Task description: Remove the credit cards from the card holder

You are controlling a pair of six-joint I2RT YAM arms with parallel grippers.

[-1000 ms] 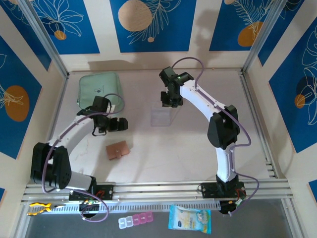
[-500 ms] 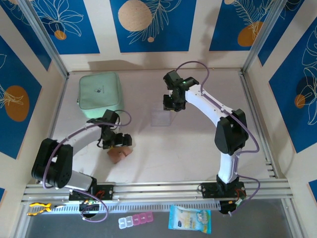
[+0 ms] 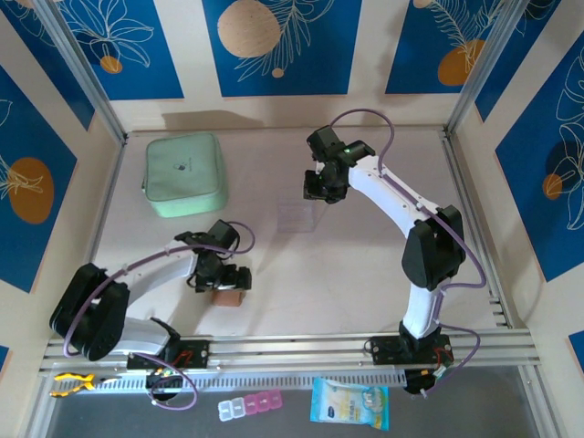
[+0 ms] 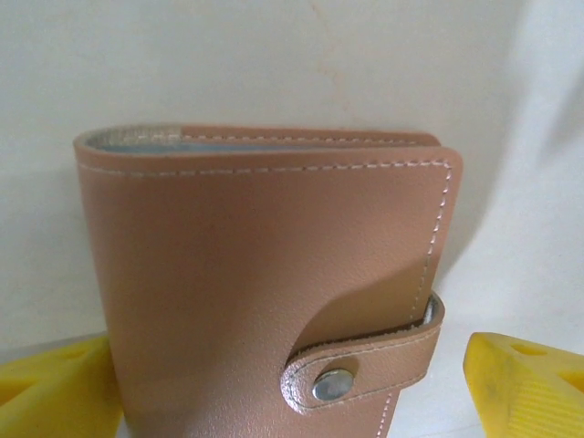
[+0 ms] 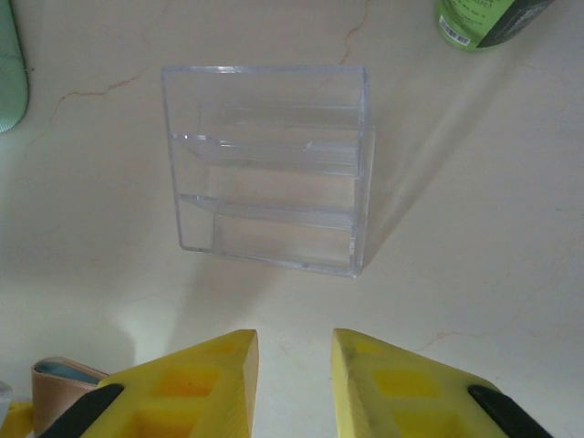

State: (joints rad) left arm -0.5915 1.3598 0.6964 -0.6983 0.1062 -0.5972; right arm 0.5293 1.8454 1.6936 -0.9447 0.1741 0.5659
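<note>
The card holder (image 4: 265,274) is a tan bifold, folded shut with its strap snapped on a metal stud. It lies on the table (image 3: 365,274) at near left, partly under my left gripper (image 3: 224,276). In the left wrist view my left gripper (image 4: 292,392) is open and straddles the holder; one yellow finger (image 4: 55,388) is against its left edge, and there is a gap on the right. The credit cards are hidden inside the holder. My right gripper (image 5: 295,383) hovers open and empty just short of the clear plastic box (image 5: 269,196). The holder's corner (image 5: 64,376) shows at the right wrist view's lower left.
The clear plastic box (image 3: 294,217) stands mid-table. A mint-green zip case (image 3: 185,173) lies at the far left. A green bottle (image 5: 484,16) stands beyond the box. Off the table's near edge lie a blue snack packet (image 3: 349,403) and a pink pill box (image 3: 249,406).
My left gripper has swung toward the near edge and come down over the card holder, which now sits slightly nearer and to the right. The right gripper shifted a little right.
</note>
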